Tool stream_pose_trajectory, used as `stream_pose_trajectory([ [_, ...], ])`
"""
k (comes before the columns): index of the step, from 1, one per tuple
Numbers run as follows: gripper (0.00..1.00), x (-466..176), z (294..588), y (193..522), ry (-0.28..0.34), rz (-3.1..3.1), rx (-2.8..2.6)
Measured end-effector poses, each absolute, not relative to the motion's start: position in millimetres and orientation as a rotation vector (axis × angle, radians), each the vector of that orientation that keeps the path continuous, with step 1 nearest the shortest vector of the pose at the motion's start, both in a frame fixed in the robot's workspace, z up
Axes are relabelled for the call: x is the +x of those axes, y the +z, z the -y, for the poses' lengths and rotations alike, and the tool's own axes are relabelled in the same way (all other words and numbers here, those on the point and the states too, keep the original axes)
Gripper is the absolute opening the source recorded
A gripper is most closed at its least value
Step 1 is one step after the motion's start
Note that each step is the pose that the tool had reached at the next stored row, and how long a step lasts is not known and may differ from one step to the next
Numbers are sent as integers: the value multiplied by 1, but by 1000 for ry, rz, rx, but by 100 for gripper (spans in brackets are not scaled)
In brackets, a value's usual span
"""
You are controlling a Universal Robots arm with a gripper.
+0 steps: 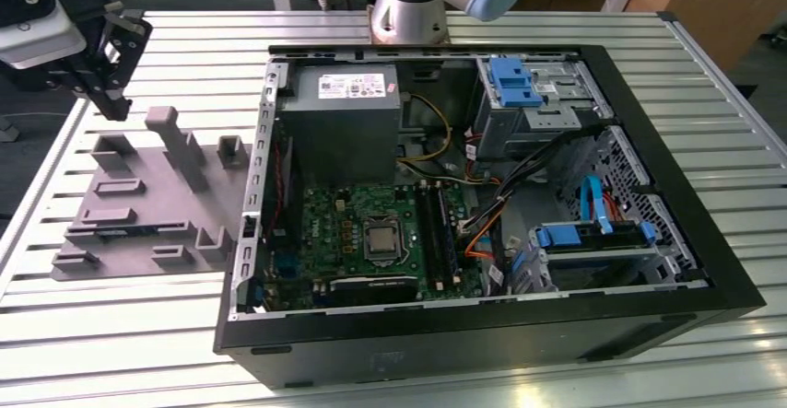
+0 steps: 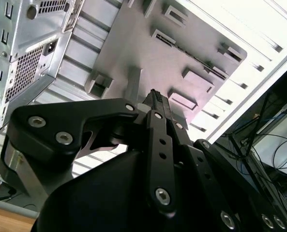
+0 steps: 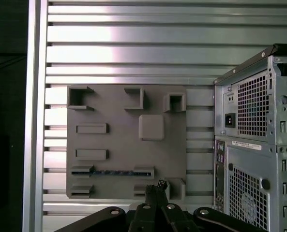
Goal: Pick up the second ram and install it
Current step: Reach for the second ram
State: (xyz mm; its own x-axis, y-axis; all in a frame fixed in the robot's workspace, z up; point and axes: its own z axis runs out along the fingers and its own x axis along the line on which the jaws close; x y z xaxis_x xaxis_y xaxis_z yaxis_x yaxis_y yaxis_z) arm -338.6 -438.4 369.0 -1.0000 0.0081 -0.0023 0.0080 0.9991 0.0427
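Closest to both wrist cameras is the gripper (image 2: 155, 95), a black linkage whose two fingers look pressed together at the tips with nothing between them. In the exterior view it hangs high over the far end of a grey holder (image 1: 154, 196), well above the plate and touching nothing.

In the first wrist view, the ram (image 3: 109, 172) stands on its long edge in a groove of the holder as a thin dark strip, held at each end by a low block. It is not yet lifted. In the exterior view it shows as a dark line (image 1: 123, 232) toward the holder's near end. The holder sits on a ribbed metal table (image 1: 123, 334), just beside the open case (image 1: 492, 339) on the exterior view's right.

Judged risks:
- With its fingers together, the gripper would land on the ram's top edge or chips instead of straddling it, and that could crack the thin board.
- The end blocks sit tight against the stick, so an off-centre or skewed grasp could jam it in the groove or lift the holder with it.
- A tall post (image 1: 172, 141) stands on the holder and could catch the arm on a low approach.
- The case wall rises between the holder and the slots (image 1: 433, 228), so a low carry could strike it.
- A tilted stick pressed into a slot may bend or seat only at one end.
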Motion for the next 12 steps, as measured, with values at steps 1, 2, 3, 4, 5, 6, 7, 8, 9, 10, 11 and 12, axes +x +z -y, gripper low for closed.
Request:
stream_pose_trajectory([
  [1, 11, -339, 438, 369, 67, -3138, 13],
  [2, 11, -340, 438, 369, 67, -3138, 13],
  [3, 11, -341, 438, 369, 67, -3138, 13],
  [4, 11, -343, 438, 369, 67, -3138, 13],
  [5, 11, -344, 438, 369, 67, -3138, 13],
  [6, 11, -346, 438, 369, 67, -3138, 13],
  [7, 11, -348, 439, 369, 67, -3138, 13],
  [8, 11, -350, 439, 369, 67, -3138, 13],
  [9, 11, -352, 439, 369, 67, -3138, 13],
  [10, 11, -354, 439, 369, 67, -3138, 13],
  [11, 11, -355, 439, 369, 67, -3138, 13],
  [12, 11, -357, 439, 369, 67, -3138, 12],
])
